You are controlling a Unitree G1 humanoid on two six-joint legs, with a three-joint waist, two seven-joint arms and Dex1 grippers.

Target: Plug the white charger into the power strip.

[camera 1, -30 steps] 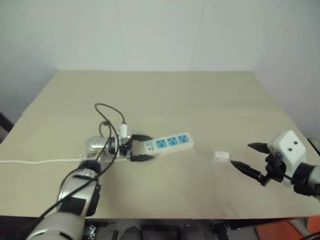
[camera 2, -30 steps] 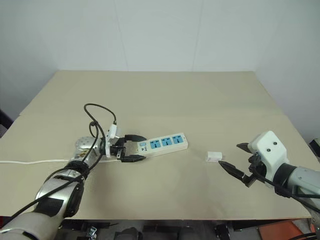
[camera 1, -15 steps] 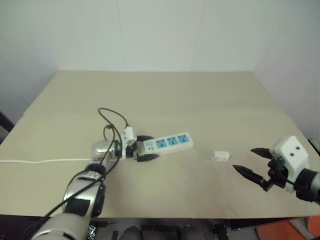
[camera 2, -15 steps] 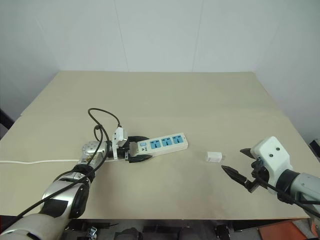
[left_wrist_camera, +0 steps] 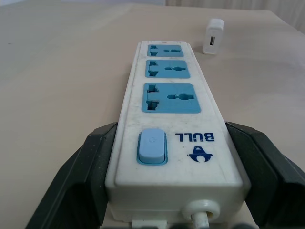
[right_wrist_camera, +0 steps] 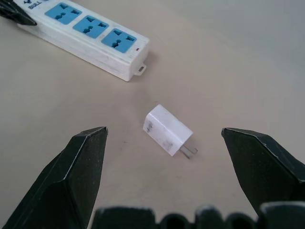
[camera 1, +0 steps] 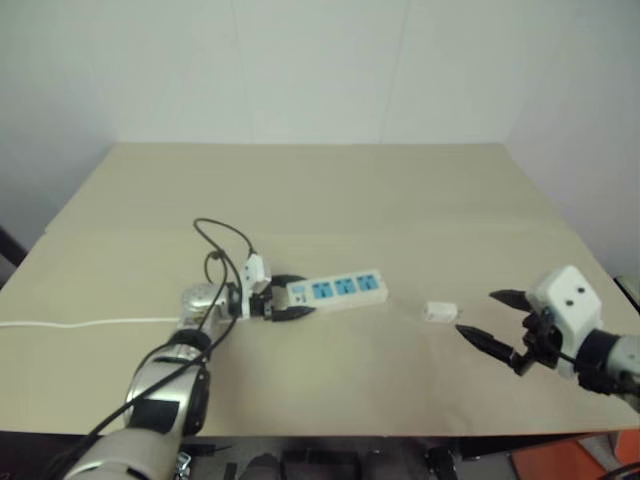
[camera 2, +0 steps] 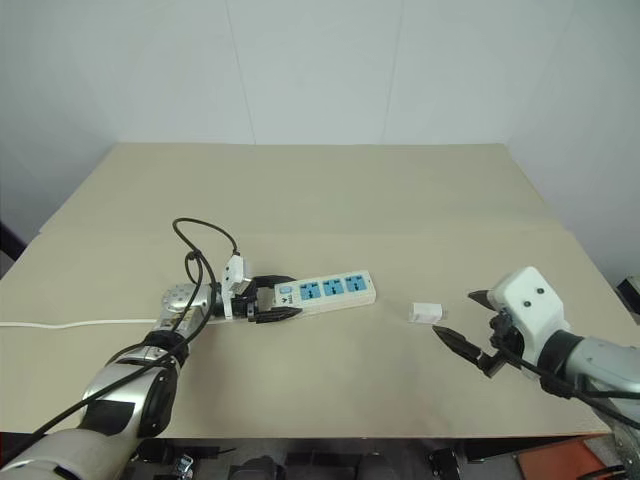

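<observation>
Left end effector (camera 2: 268,307) clenched on the switch end of the power strip (camera 2: 325,291), pinning it to the bench (camera 2: 330,200). Charger (camera 2: 427,313) lies loose at the strip's 3 o'clock. Right end effector (camera 2: 468,322) released, hovering just beside it. Pickup and plugging still left.

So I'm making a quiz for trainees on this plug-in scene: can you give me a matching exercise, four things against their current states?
Things:
1. left gripper
2. right gripper
3. small white boxy charger
4. long white power strip with three blue sockets

States:
A. lying on its side on the table, prongs bare
B. clamped at its switch end
C. open, with nothing between its fingers
D. shut on the strip

Pairs: 1-D, 2-C, 3-A, 4-B
</observation>
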